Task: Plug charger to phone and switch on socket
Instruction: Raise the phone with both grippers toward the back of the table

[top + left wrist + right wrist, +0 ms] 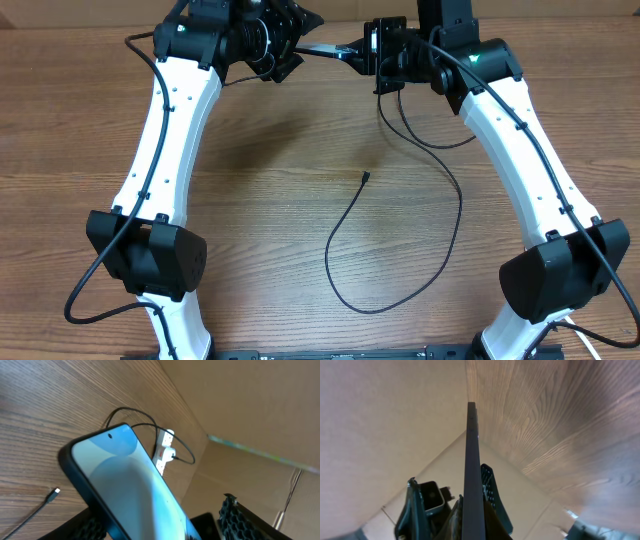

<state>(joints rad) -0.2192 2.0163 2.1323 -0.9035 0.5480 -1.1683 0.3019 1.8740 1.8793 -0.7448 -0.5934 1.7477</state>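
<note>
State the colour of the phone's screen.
The phone screen is a light blue-to-teal gradient, shown best in the left wrist view.

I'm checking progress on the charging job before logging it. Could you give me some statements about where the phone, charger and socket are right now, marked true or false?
1. The charger has its connector tip loose on the table, not in the phone. True.
2. The phone lies flat on the table. False: it is held off the table, clamped in the right gripper.
3. The phone's screen shows blue. True.
4. The socket sits right beside the connector tip. False: the left wrist view shows it far off across the table.
</note>
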